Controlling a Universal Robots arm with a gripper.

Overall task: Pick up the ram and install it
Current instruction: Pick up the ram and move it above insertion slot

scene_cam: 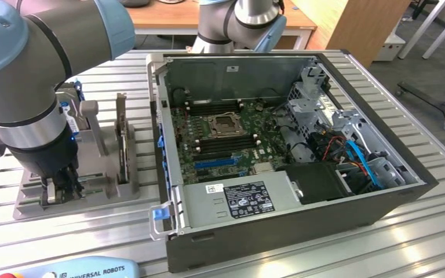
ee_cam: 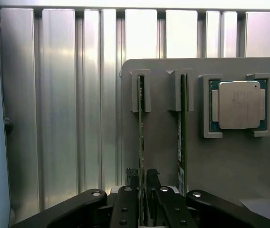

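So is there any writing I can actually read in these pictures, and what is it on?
"UNIVERSAL ROBOTS": on the light blue pendant.
Black label on the silver box inside the computer case: too small to read.
White sticker beside that label: too small to read.
Processor chip: faint print, unreadable.

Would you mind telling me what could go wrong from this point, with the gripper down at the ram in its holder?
1. The ram stands on edge in a narrow slot of the grey holder; if the gripper takes it off-centre, the stick may tilt and bind in the slot on lifting.
2. A second stick stands close beside it in the next slot, so the gripper might brush or knock it.
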